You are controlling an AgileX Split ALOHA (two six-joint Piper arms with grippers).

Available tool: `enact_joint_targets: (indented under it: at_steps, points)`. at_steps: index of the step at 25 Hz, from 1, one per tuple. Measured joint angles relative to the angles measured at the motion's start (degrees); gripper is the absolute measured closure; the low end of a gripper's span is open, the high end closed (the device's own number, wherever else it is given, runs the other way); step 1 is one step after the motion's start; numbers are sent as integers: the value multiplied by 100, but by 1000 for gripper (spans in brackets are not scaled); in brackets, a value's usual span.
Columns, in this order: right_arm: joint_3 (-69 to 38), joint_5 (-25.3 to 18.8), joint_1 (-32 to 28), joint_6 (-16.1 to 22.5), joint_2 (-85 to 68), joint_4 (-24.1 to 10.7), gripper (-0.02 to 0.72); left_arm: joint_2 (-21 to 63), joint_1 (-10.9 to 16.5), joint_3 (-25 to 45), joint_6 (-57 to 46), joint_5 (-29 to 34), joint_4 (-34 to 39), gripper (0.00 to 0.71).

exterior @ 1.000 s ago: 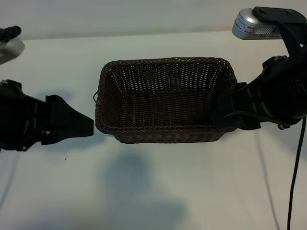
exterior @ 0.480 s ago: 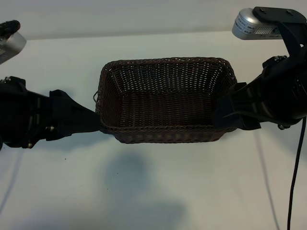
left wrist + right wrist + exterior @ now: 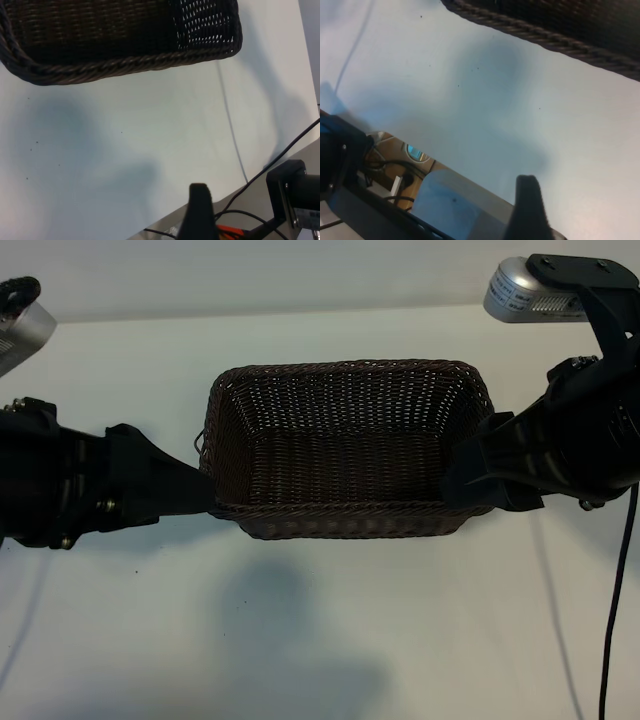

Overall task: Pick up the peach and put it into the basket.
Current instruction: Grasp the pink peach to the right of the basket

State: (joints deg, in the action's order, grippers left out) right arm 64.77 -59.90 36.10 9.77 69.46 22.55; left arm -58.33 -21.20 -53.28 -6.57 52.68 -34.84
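Left gripper (image 3: 195, 495): tip at the basket's (image 3: 345, 512) lower-left corner in the exterior view, but well above the braided rim, not touching it. Its jaws stand spread, and nothing shows between them. In the left wrist view only one dark fingertip (image 3: 198, 200) is in frame, over bare white table (image 3: 125, 165), with the basket's rim and one woven end wall beyond it.

Right gripper (image 3: 470, 485): tip at the basket's right end, overlapping the rim near the lower-right corner. Jaws likewise spread, with no object seen in them. The right wrist view shows one dark fingertip (image 3: 529, 197) above the table, the braided rim crossing the far corner of the frame.

Basket: dark brown woven wicker, rectangular, sloping sides, standing mid-table between the two arms. Interior visible down to the weave of the floor.

Peach: cannot be located in any view; position not determined.

Writing: a silver camera housing (image 3: 525, 295) on the right arm carries small print, too small to read. No other labels legible.

Black cable (image 3: 615, 610) hangs down at the right edge.
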Motion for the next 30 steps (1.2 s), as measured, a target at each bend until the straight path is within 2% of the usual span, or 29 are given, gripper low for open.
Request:
enact_joint_targets:
  at_steps: [5, 12, 14, 19, 30]
  points:
    - [0, 0, 0, 0, 0, 0, 187, -86, -48, 0, 0, 0, -4, 156]
    - [0, 0, 0, 0, 0, 0, 187, -462, -658, 0, -125, -244, 60, 156]
    - [0, 0, 0, 0, 0, 0, 187, -518, -754, 0, -234, -263, 179, 157]
    - [0, 0, 0, 0, 0, 0, 187, -540, -780, -154, -538, -261, 521, 157]
    - [0, 0, 0, 0, 0, 0, 187, -540, -797, -206, -610, -223, 554, 157]
